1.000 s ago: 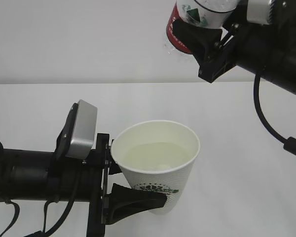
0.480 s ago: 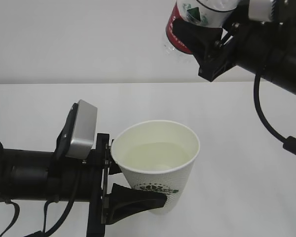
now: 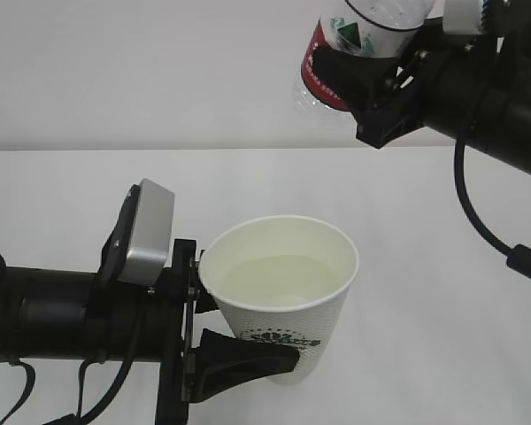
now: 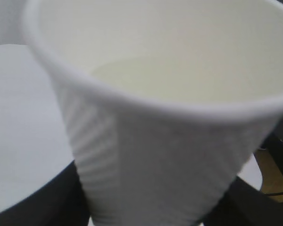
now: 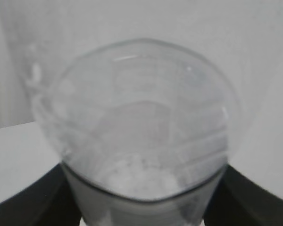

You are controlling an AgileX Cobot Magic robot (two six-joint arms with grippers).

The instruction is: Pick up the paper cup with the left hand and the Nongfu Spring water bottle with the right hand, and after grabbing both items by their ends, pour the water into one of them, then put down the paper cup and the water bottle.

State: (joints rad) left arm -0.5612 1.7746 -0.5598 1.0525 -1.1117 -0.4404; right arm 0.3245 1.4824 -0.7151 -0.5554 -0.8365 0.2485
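**Bottle held above, cup already filled**

The left gripper (image 3: 239, 359) clamps the white dimpled paper cup (image 3: 283, 297) low on its wall; pale water (image 3: 279, 282) sits inside. Up and right of the cup, the clear red-labelled plastic bottle (image 3: 354, 44), clenched in the right gripper (image 3: 372, 84), has dipped slightly since a moment ago. Pouring looks finished; setting both down remains. The white table (image 3: 442, 266) beside the cup shows no obstacle.

White table (image 3: 442, 292), matte, plain, seemingly nothing resting directly on it
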